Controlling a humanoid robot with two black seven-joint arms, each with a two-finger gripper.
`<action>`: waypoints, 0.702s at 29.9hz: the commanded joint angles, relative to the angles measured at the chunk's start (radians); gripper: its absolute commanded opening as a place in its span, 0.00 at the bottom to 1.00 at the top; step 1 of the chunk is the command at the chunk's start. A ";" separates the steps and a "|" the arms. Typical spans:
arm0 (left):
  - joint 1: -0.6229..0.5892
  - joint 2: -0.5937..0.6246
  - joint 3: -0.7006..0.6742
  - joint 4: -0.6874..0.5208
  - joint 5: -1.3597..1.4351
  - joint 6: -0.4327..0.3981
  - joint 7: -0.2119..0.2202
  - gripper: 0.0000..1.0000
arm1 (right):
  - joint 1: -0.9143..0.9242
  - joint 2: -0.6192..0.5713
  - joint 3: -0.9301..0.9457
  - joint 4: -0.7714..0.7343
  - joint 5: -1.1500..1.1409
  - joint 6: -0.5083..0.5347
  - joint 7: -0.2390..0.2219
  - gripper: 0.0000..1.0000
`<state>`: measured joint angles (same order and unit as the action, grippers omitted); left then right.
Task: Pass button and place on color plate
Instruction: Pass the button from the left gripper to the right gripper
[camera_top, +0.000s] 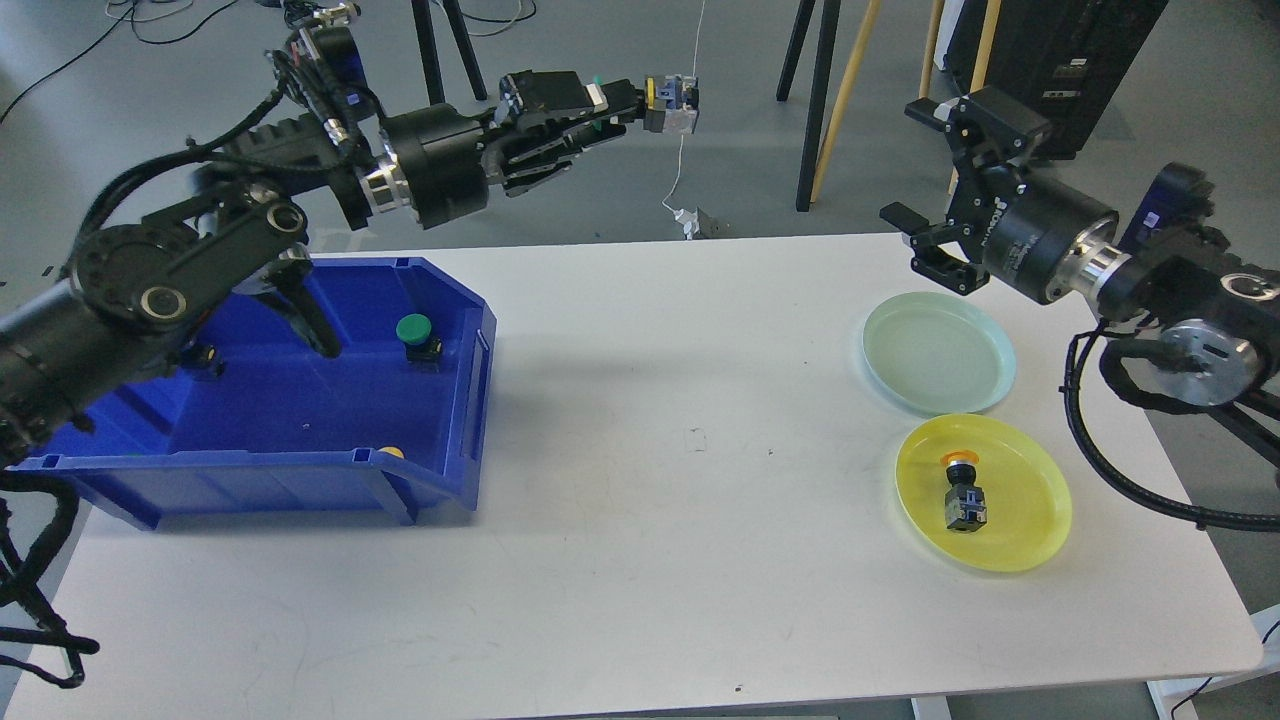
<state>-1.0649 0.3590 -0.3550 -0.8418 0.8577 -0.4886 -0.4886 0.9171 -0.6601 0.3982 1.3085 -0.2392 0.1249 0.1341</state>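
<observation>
My left gripper (625, 103) is shut on a green-capped button (668, 104) and holds it high above the table's far edge, pointing right. My right gripper (935, 190) is open and empty, raised above the far right of the table, facing left. A pale green plate (938, 352) lies empty at the right. In front of it a yellow plate (982, 493) holds an orange-capped button (963, 490). A blue bin (270, 395) at the left holds a green-capped button (416, 337) and an orange-capped one (392, 452) partly hidden by its front wall.
Chair and stand legs (440, 100) stand on the floor behind the table. A black cabinet (1050, 70) is at the back right. The white table (680, 500) has bare surface between bin and plates.
</observation>
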 joint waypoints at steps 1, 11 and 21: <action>0.013 -0.043 0.001 0.026 -0.011 0.000 0.000 0.06 | 0.020 0.098 -0.019 -0.040 0.000 -0.025 0.002 1.00; 0.040 -0.109 0.007 0.096 -0.008 0.000 0.000 0.07 | 0.022 0.175 0.008 -0.064 0.001 -0.033 0.018 0.99; 0.039 -0.112 0.002 0.096 -0.009 0.000 0.000 0.07 | 0.031 0.198 0.005 -0.075 0.003 -0.050 0.018 0.77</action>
<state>-1.0251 0.2457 -0.3500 -0.7454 0.8495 -0.4886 -0.4886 0.9458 -0.4665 0.4037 1.2403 -0.2362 0.0788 0.1520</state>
